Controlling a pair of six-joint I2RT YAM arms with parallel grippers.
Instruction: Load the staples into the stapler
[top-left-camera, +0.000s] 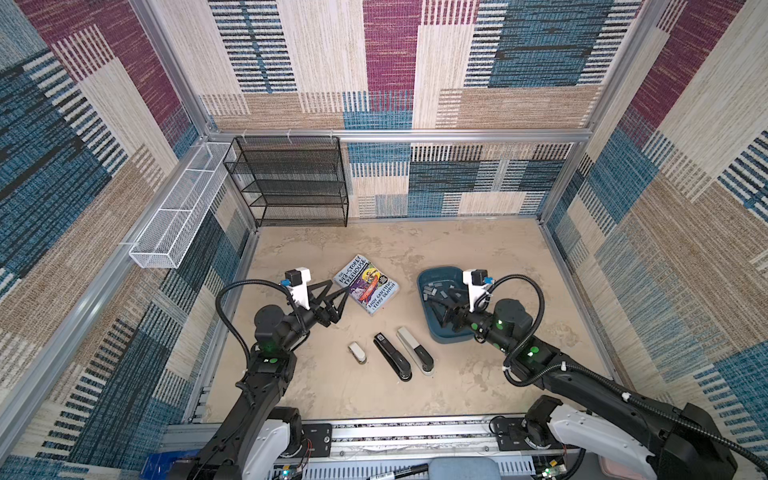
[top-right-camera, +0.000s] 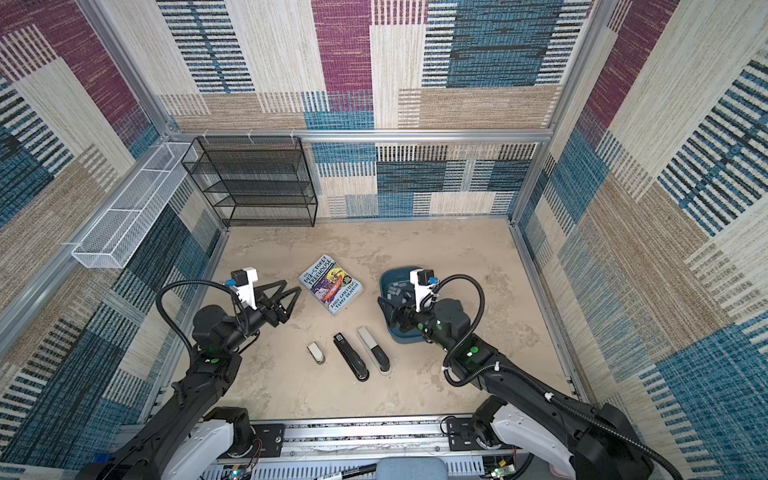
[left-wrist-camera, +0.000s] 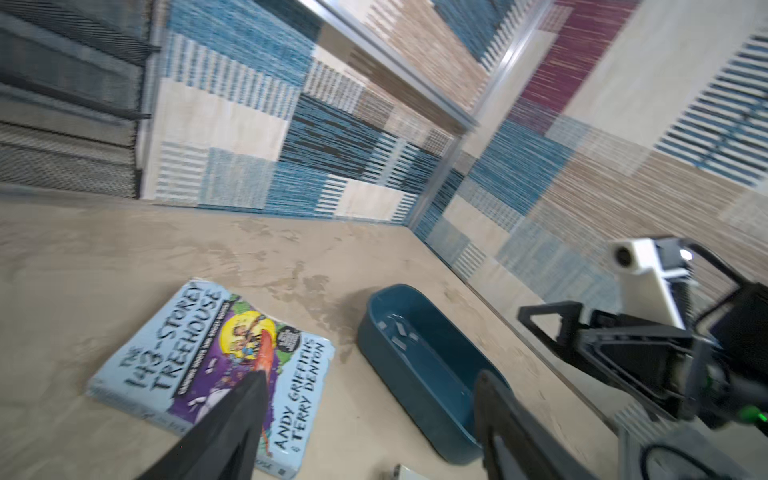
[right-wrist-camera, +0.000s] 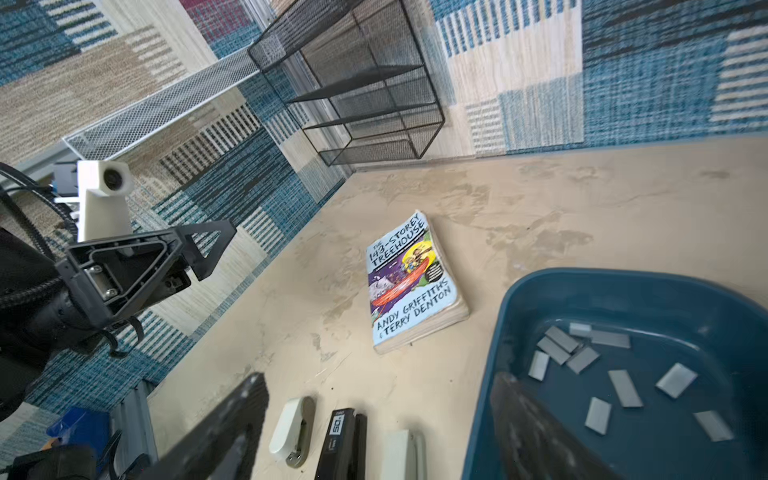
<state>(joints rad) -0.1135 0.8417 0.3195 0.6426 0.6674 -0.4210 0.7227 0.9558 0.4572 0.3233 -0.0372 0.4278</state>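
Staples (right-wrist-camera: 623, 386) lie loose and flat on the floor of the blue tray (top-left-camera: 436, 271), none of them held. In a top view the right tool (top-left-camera: 441, 306) hangs over the tray's near part, jaws wide and empty, with the strips just beyond its tips at about 12 o'clock. The right wrist view shows one finger (right-wrist-camera: 532, 432) above the tray and the other above the worktop (top-left-camera: 457, 245). At this tool's 7 o'clock lie a small white stapler (top-left-camera: 357, 352), a black stapler (top-left-camera: 392, 356) and a grey-topped stapler (top-left-camera: 415, 351), side by side. The left tool (top-left-camera: 338, 291), also wide and empty, hovers at the paperback's (top-left-camera: 366, 284) 9 o'clock edge. The staples are well apart from it, at its 3 o'clock.
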